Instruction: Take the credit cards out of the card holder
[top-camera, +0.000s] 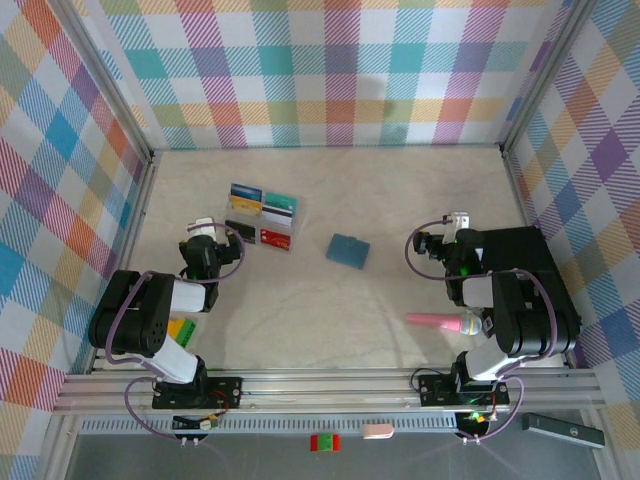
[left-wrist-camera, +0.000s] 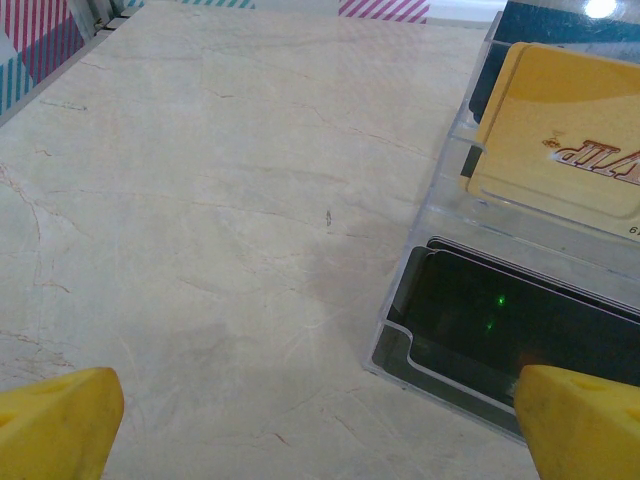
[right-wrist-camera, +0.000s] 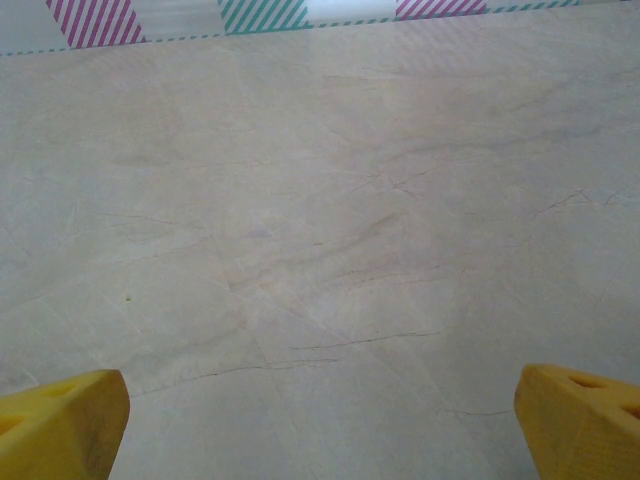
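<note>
A clear plastic sleeve sheet (top-camera: 262, 216) lies at the back left of the table with several credit cards in its pockets: blue-yellow (top-camera: 245, 193), teal-white (top-camera: 280, 206), black (top-camera: 238, 229) and red (top-camera: 274, 238). A closed teal-blue card holder (top-camera: 347, 250) lies apart from it, mid-table. My left gripper (top-camera: 232, 243) is open just beside the sheet's near left corner. In the left wrist view the gripper (left-wrist-camera: 320, 430) spans bare table, its right fingertip (left-wrist-camera: 585, 425) over the pocket with the black card (left-wrist-camera: 520, 320), below a yellow card (left-wrist-camera: 560, 140). My right gripper (top-camera: 425, 243) (right-wrist-camera: 320, 430) is open over bare table.
A big black box (top-camera: 535, 275) stands by the right arm. A pink object (top-camera: 435, 320) lies to the left of it. Yellow and green blocks (top-camera: 180, 328) sit by the left arm's base. Plaid walls enclose the table on three sides.
</note>
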